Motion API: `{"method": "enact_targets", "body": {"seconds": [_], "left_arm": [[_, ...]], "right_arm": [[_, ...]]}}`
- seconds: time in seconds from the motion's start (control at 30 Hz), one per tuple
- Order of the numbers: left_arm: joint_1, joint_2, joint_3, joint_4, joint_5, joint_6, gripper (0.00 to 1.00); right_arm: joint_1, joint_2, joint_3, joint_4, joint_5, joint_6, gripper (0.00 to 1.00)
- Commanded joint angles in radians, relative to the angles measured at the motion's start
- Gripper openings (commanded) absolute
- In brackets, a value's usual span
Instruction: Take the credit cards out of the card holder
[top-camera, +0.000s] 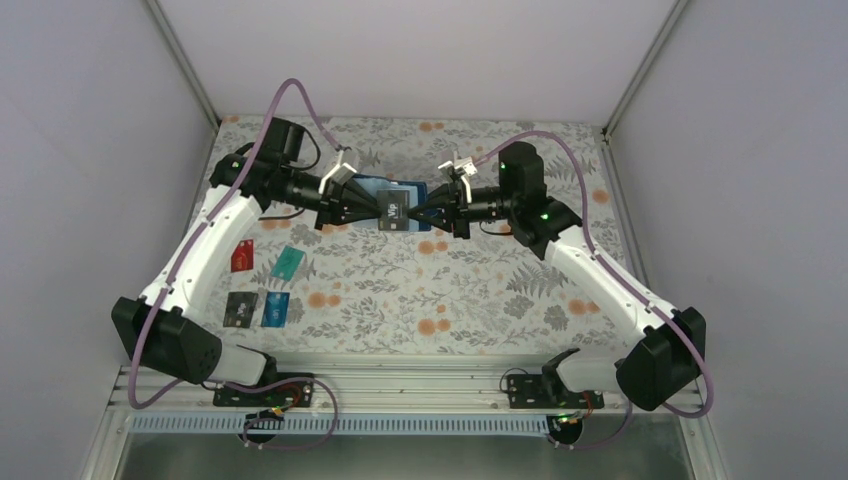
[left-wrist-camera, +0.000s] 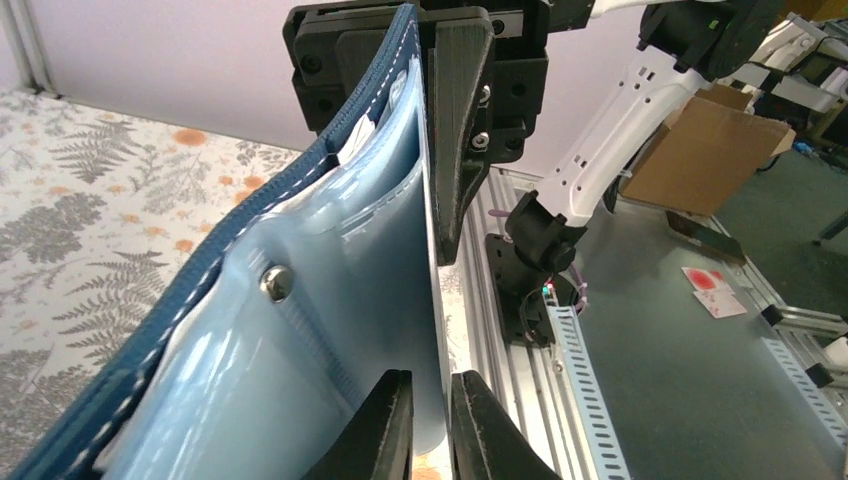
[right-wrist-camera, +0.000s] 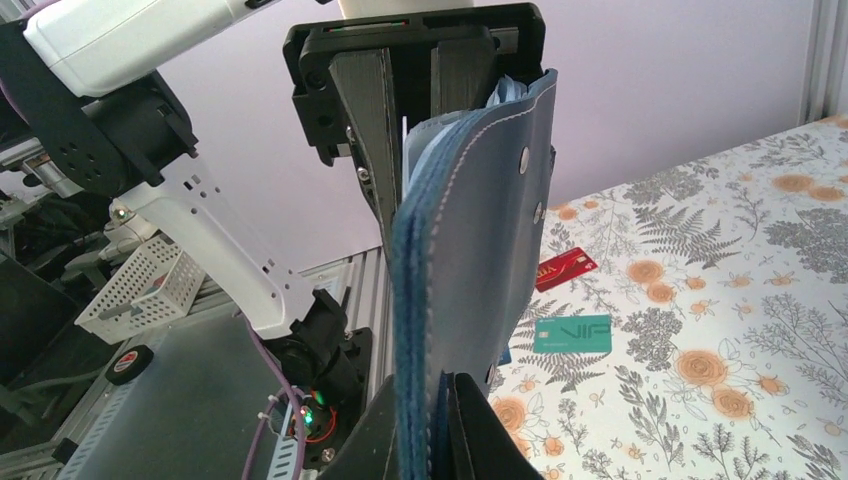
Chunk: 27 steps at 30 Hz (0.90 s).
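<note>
The card holder (right-wrist-camera: 470, 230) was seen clamped in the shut right pincer (right-wrist-camera: 425, 400), a thin inner leaf loose in the narrow left pincer (left-wrist-camera: 430, 390) opposite; the black card (top-camera: 395, 208) between them would best be drawn straight, the holder kept taut.

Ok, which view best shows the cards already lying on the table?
Top external: all four lie flat beside the left arm: red card, teal card, black card, blue card. Right wrist shows just the red and teal ones whole; left wrist shows none.
</note>
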Motion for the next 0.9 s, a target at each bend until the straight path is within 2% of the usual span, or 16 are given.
{"method": "enact_targets", "body": {"seconds": [0.0, 0.1, 0.23, 0.6, 0.87], "left_arm": [[0.015, -0.025, 0.002, -0.008, 0.057, 0.051, 0.13], [0.017, -0.027, 0.001, -0.013, 0.059, 0.055, 0.14], [0.019, -0.031, -0.007, -0.002, 0.064, 0.044, 0.03], [0.077, -0.051, -0.056, 0.075, 0.012, -0.041, 0.02], [0.029, -0.030, -0.066, 0.092, 0.075, -0.054, 0.02]], "right_arm": [[-0.009, -0.006, -0.003, 0.033, -0.038, -0.014, 0.04], [-0.010, -0.010, -0.006, 0.038, -0.039, -0.011, 0.04], [-0.012, -0.012, -0.004, 0.039, -0.046, -0.009, 0.04], [-0.027, -0.029, -0.016, 0.016, -0.050, -0.021, 0.04], [-0.024, 0.024, -0.001, 0.074, -0.113, 0.024, 0.04]]}}
